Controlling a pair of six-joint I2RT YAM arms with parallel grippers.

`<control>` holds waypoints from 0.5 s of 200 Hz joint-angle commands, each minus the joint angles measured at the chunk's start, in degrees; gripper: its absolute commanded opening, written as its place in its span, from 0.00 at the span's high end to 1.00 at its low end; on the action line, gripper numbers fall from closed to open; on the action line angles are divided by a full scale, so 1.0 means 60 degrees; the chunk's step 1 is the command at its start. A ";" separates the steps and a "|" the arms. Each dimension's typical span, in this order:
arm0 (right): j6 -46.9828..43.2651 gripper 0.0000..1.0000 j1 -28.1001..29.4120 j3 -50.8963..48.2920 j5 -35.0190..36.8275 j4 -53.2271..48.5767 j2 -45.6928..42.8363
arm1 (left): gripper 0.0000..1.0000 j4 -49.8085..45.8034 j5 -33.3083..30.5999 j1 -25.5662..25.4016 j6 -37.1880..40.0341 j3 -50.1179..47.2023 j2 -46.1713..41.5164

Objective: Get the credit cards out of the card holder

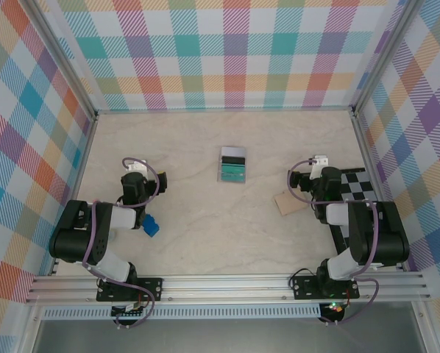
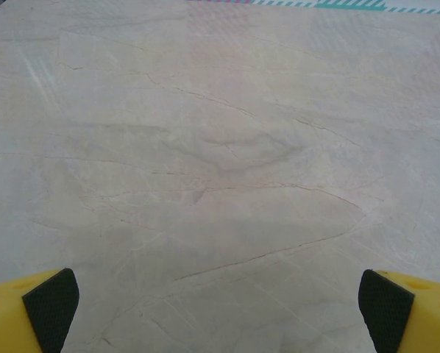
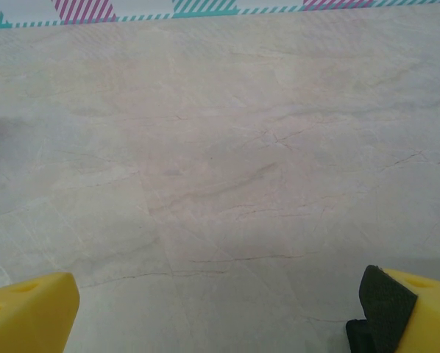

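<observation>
Credit cards (image 1: 233, 172): teal one plus a pale one with a dark stripe, stacked as one neat rectangle at centre of the top view, slightly above the middle. A thin blue-grey rim runs round them, so I read that as the card holder (image 1: 232, 149) lying open with the cards in it; can't confirm at this size. It sits on the bare tabletop (image 1: 205, 235), well apart from both arms.

My left fingers (image 2: 49, 307) are spread wide with nothing between them, just marble in the left wrist view. My right fingers (image 3: 385, 305) are also wide apart and empty.

A tan flat piece (image 1: 285, 204) lies right of centre in the top view, just beside my right arm's tip; can't tell what it is. A blue block (image 1: 151, 226) is at lower left by my left arm, and a checkered mat (image 1: 356, 184) at the right edge.

Step, my call: nothing is gripped and no card is pulled yet, so this is the approach. Next, one arm reaches inward to pin the holder. The other pinches a card edge, which is thin and flat and needs a low, precise closing.
</observation>
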 commanded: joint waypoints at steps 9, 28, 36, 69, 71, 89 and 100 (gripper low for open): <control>0.0181 0.00 -0.0045 0.0341 -0.0070 -0.1205 -0.1187 | 0.00 -0.1993 -0.0564 0.0121 -0.0368 0.0672 -0.1318; 0.0690 0.00 -0.0045 0.0784 0.0115 -0.2812 -0.1888 | 0.00 -0.4048 -0.0795 0.0122 -0.0913 0.1268 -0.2245; 0.1080 0.00 -0.0036 0.1028 0.0140 -0.3574 -0.2191 | 0.00 -0.4738 -0.0666 0.0121 -0.1208 0.1483 -0.2605; 0.3151 0.00 -0.0045 0.2586 -0.0066 -0.7480 -0.3273 | 0.00 -0.7576 0.0608 0.0107 -0.2729 0.2648 -0.3799; 0.3220 0.00 -0.0045 0.2676 -0.0112 -0.7673 -0.3332 | 0.00 -0.7714 0.0708 0.0107 -0.2812 0.2706 -0.3867; 0.4332 0.00 -0.0049 0.3442 0.0172 -0.9533 -0.3595 | 0.00 -0.8965 0.1239 0.0071 -0.3516 0.3312 -0.4263; 0.4910 0.00 -0.0045 0.4187 0.0300 -1.1219 -0.3489 | 0.00 -1.0096 0.0939 0.0063 -0.4219 0.3863 -0.4294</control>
